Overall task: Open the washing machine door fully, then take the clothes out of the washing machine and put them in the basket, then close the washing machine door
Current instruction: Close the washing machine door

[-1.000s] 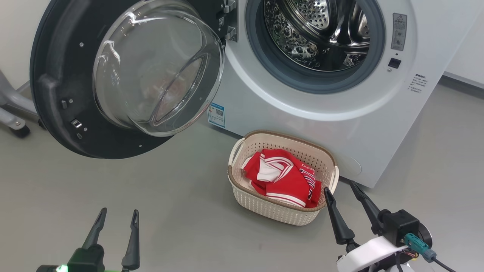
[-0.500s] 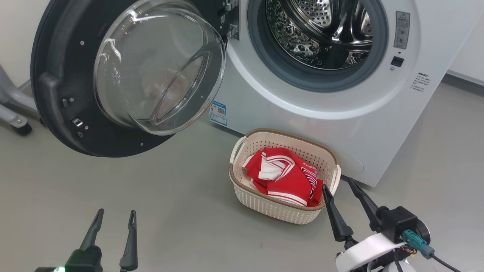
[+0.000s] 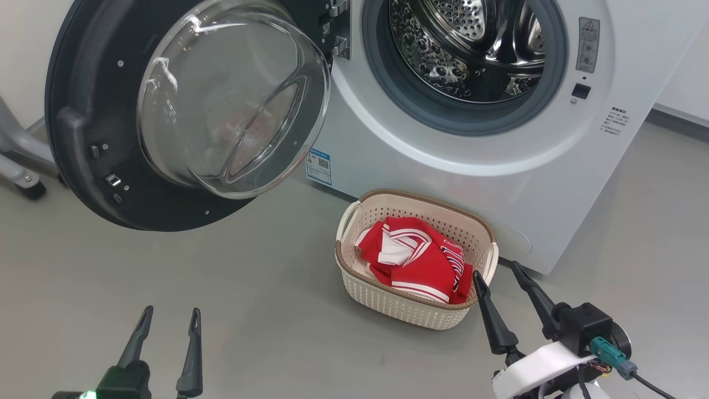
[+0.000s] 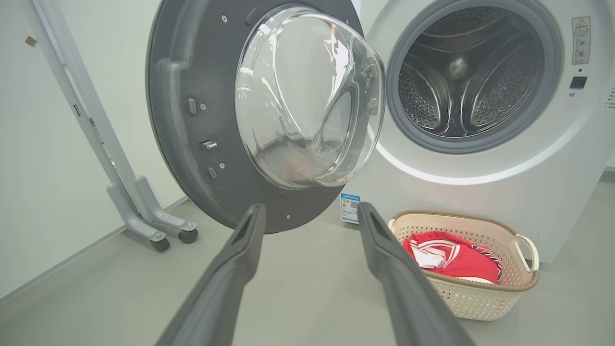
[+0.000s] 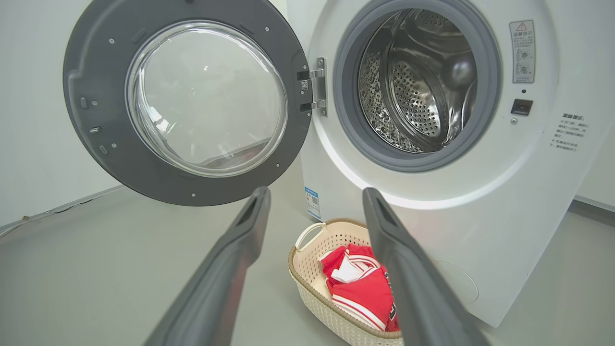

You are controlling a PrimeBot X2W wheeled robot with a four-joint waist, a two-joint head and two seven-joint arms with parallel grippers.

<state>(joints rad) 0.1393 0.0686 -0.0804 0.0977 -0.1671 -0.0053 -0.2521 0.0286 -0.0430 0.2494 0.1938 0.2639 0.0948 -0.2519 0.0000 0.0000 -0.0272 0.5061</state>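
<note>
Left of the basket (image 3: 399, 310), left gripper (image 3: 171, 309) and right gripper (image 3: 496, 270) fingers open, I should push the washing machine door (image 3: 77, 138) shut near its latch.

You have the large white front-loading washing machine (image 3: 498, 183) standing on the floor with its round black-ringed door (image 3: 77, 138) swung wide open to the left on its hinges. The door's clear bulging glass bowl (image 3: 232, 100) faces outward. Behind the grey rubber gasket (image 3: 460, 122), the perforated steel drum (image 3: 471, 50) shows you bare metal. The small cream perforated plastic basket (image 3: 399, 307) with a brown rim sits just in front of the machine, below the drum opening. The red-and-white striped clothes (image 3: 421, 260) lie crumpled inside it.
</note>
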